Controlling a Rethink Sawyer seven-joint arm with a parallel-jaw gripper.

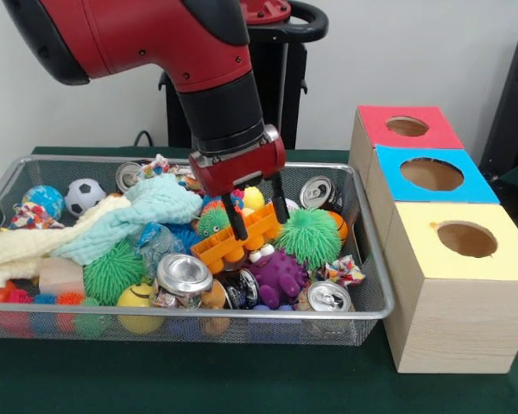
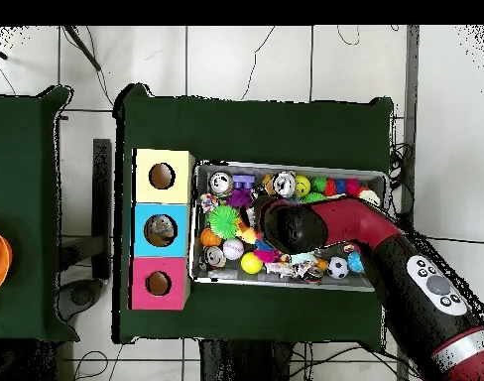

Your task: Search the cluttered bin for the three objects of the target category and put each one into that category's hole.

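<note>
The bin (image 1: 373, 274) is a wide silver wire-mesh basket full of toys; it also shows in the overhead view (image 2: 377, 177). One wad of clear wrinkly plastic with blue patches (image 1: 154, 242) lies left of centre, between a green spiky ball (image 1: 112, 271) and a silver can (image 1: 183, 274). I see no other such wads. My gripper (image 1: 259, 220) hangs over the bin's middle, open, with its fingertips (image 1: 237, 229) down at an orange toy block (image 1: 233, 246) and nothing held. In the overhead view the arm (image 2: 305, 226) hides the gripper.
Three wooden boxes with round holes stand beside the bin: red top (image 1: 407, 127), blue top (image 1: 432, 175), yellow top (image 1: 466, 239). A pale cloth (image 1: 112, 220) drapes over the bin's left part. Cans, spiky balls and small balls fill the remainder.
</note>
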